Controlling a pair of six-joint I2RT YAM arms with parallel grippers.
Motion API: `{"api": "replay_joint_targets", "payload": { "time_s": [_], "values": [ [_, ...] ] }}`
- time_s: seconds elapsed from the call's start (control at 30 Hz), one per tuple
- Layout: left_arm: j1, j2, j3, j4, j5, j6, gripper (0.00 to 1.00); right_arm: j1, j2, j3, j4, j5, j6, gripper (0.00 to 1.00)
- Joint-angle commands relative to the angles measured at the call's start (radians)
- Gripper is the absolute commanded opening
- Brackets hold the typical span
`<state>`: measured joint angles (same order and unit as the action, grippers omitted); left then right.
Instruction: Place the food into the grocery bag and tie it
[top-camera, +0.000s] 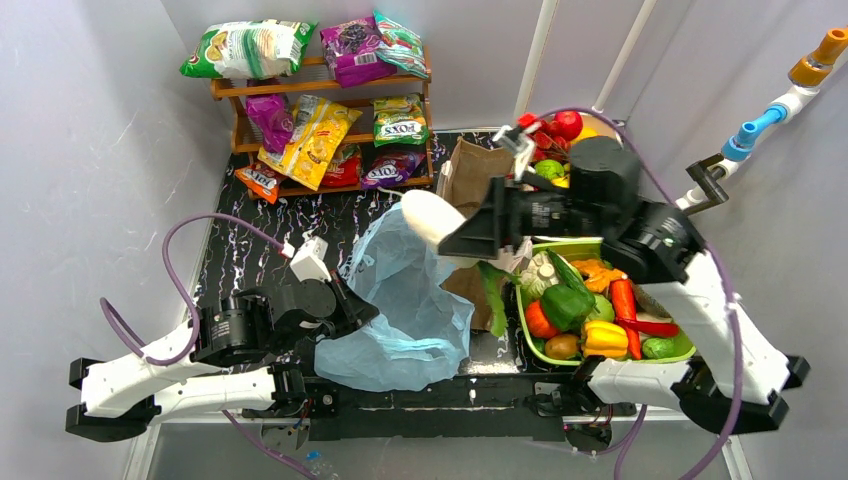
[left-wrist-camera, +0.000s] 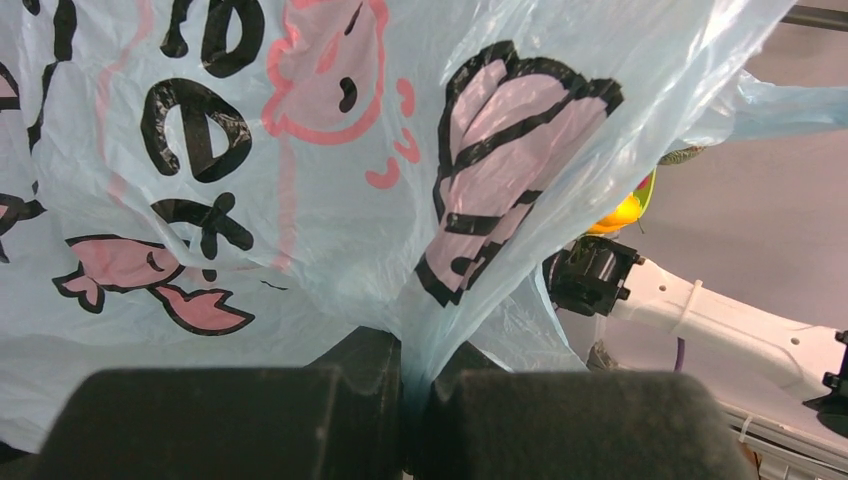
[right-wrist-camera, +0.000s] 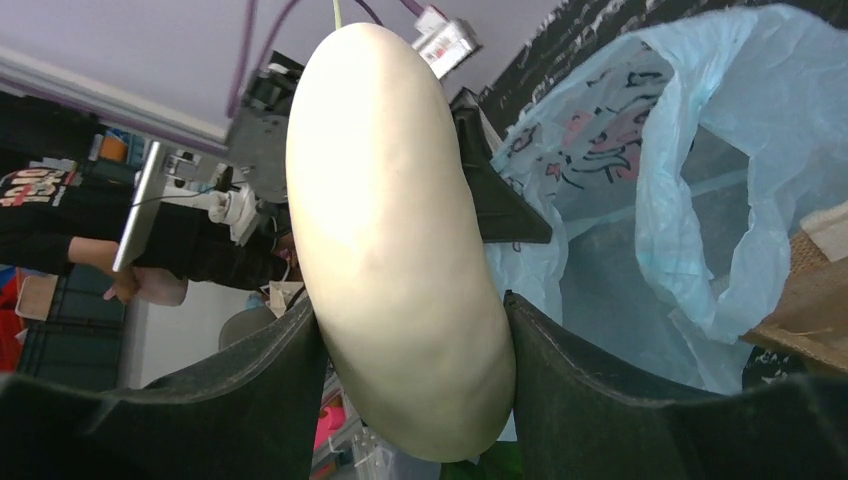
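Top view: bright, even overhead light with faint shadows. The grocery bag (top-camera: 400, 300) shows no glare. Right of the bag, small highlights sit on the yellow pepper (top-camera: 605, 338). Walls lean at the frame edges — lens distortion.

Left wrist view: the bag film is backlit and its print sharp. Below it, the left gripper (left-wrist-camera: 412, 410) is blurred.

Right wrist view: the white radish (right-wrist-camera: 395, 230), left of the bag, is nearly washed out — the room behind it is dim.

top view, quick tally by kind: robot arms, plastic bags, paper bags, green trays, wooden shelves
robot arms: 2
light-blue plastic bag: 1
brown paper bag: 1
green tray: 1
wooden shelf: 1
total: 6
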<state>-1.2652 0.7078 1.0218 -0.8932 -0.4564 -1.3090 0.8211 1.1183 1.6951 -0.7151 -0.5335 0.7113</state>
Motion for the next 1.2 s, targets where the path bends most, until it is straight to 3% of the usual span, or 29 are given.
{"api": "replay_joint_targets", "payload": {
  "time_s": [0.0,0.2,0.5,0.67,0.93,1.17],
  "values": [
    [0.004,-0.012,-0.012,0.006,-0.040,-0.009,0.00,0.104,0.094,0.037,-0.077,0.182,0.021,0.24],
    [0.004,-0.036,-0.024,0.002,-0.054,-0.017,0.00,0.170,0.206,0.094,-0.284,0.280,0.024,0.30],
    [0.005,-0.061,-0.020,-0.007,-0.089,-0.018,0.00,0.200,0.285,0.084,-0.394,0.304,0.058,0.31],
    [0.004,-0.076,-0.020,-0.012,-0.097,-0.018,0.00,0.210,0.354,0.129,-0.419,0.311,0.067,0.31],
    [0.004,-0.092,-0.061,-0.012,-0.082,-0.048,0.00,0.224,0.501,0.342,-0.442,0.376,0.136,0.31],
    [0.005,-0.115,-0.075,-0.016,-0.086,-0.059,0.00,0.257,0.563,0.384,-0.404,0.399,0.173,0.42]
  ]
}}
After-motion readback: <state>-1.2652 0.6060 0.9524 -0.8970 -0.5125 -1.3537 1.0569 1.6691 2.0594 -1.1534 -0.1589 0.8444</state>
